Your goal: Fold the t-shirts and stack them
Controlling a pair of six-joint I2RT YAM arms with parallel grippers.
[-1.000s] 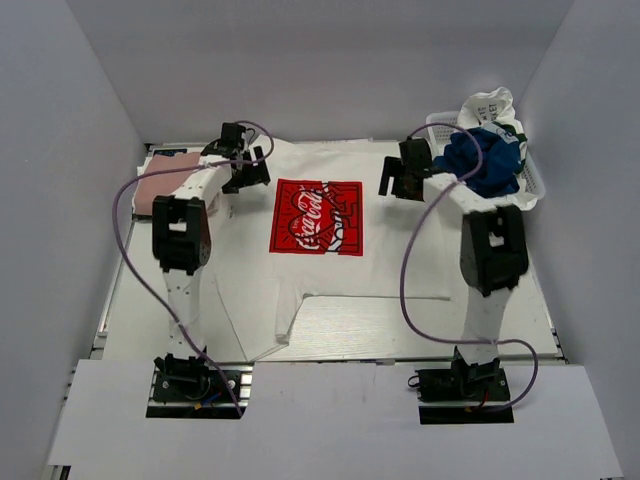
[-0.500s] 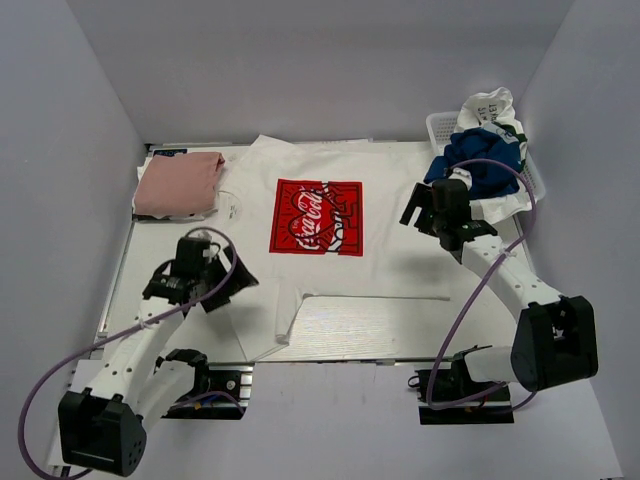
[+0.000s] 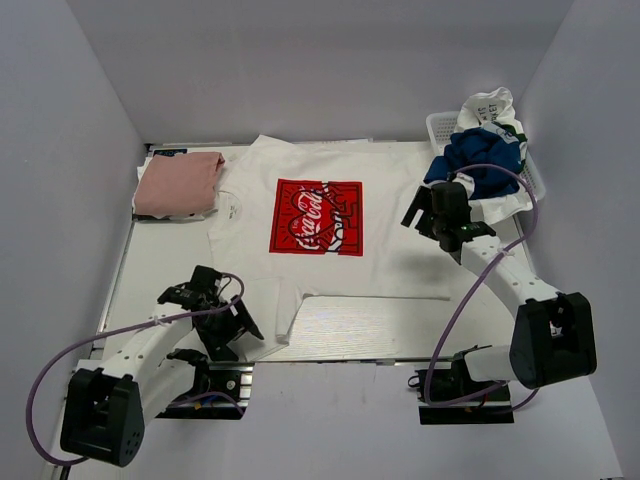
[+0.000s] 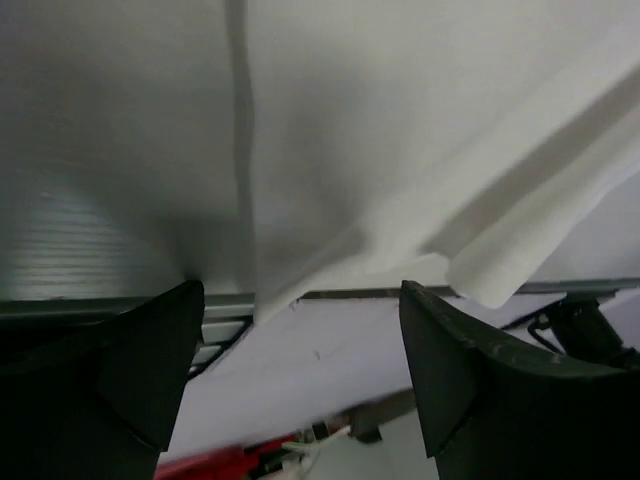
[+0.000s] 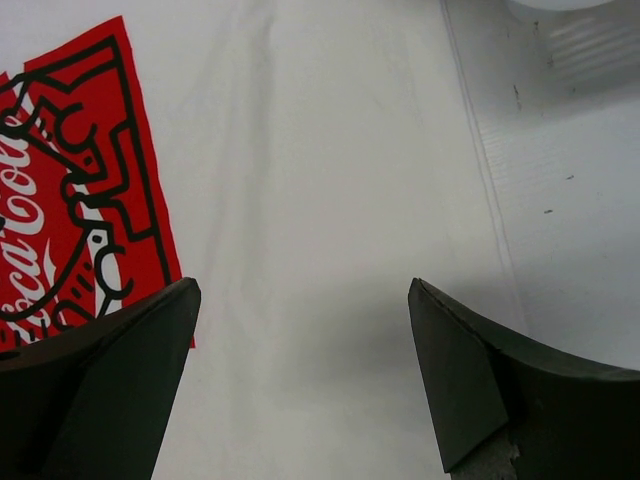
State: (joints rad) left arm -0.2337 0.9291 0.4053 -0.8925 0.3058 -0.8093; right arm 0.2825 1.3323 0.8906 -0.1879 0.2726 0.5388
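**Open-jawed arms poised over a spread Coca-Cola tee**

A white cotton t-shirt with a red rectangular Coca-Cola print (image 3: 395,255) lies flat across the pale table (image 3: 400,330), and both robot arms are bent over it. The left gripper (image 3: 232,325) sits low at the shirt's near-left corner, where a flap of cloth reaches the table's front edge. Its jaws are spread wide and grasp nothing. In the left wrist view a rumpled fold of white fabric lies just beyond the dark fingers (image 4: 150,370), untouched.

The right gripper (image 3: 425,212) hangs over the shirt's right half, just beside the red print. Its jaws are also released and empty, and plain white cloth shows between them.

A salmon-pink t-shirt (image 3: 180,184), folded into a neat block, rests just off the Coca-Cola shirt's far-left corner. Off the far-right corner a white plastic basket (image 3: 532,180) holds a crumpled blue t-shirt (image 3: 480,162), with a white one trimmed in dark green (image 3: 492,108) heaped beside it.
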